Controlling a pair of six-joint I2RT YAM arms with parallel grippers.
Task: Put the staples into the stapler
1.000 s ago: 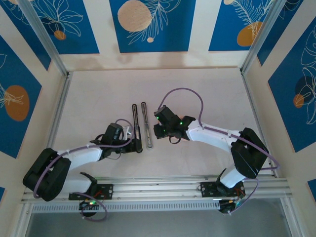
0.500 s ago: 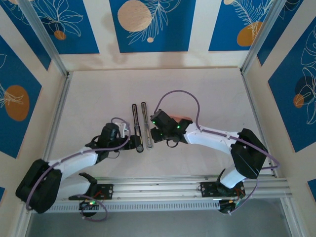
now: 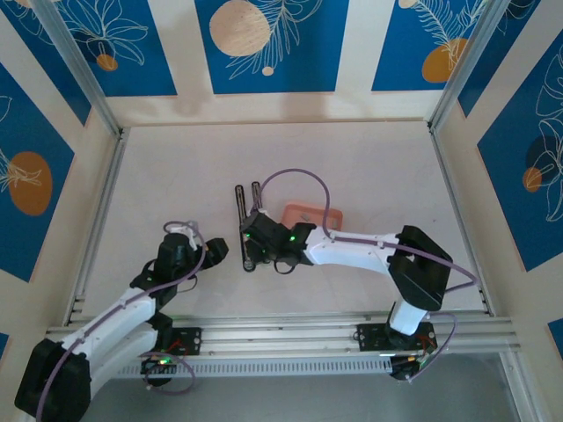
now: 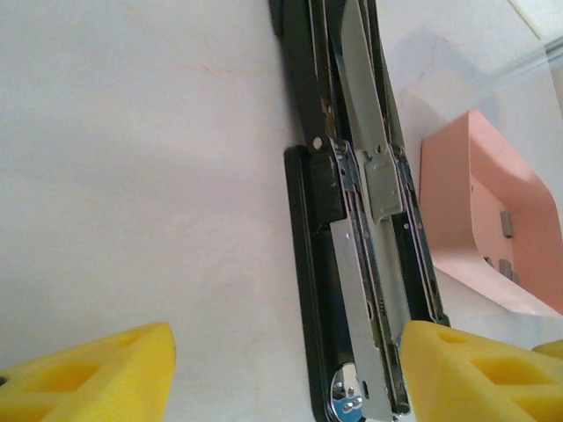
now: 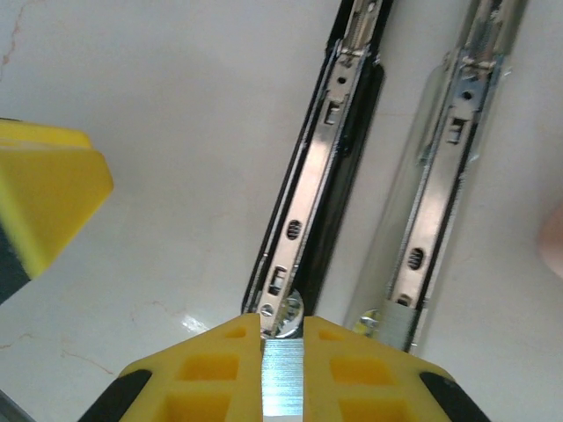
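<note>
Your right gripper (image 5: pixel 281 347) is pinched narrow on a staple strip (image 5: pixel 281 387), a bright silver sliver clamped between the two yellow pads. In the right wrist view the strip's tip sits at the near end of the black stapler (image 3: pixel 239 211), right at the rivet where the metal channel begins; you cannot tell whether it touches.

Two staplers lie swung open on the white table (image 3: pixel 176 176) near the middle, as two long narrow bars side by side. The black bar with the metal channel is on the left in the top view. The paler bar is just beside it on the right, under the right wrist.

Your left gripper (image 4: pixel 281 374) stands wide, gripping nothing. Its yellow fingertips (image 4: pixel 88 378) are spread to either side of the black stapler's near end in its own camera, the right one close against the stapler's edge.

A shallow pink tray (image 4: pixel 457 176) rests just beside the staplers on their right. A few small grey staples (image 4: pixel 507 223) lie inside it.

The walls (image 3: pixel 273 44) carry blue panels printed with orange discs and white leaf outlines.
</note>
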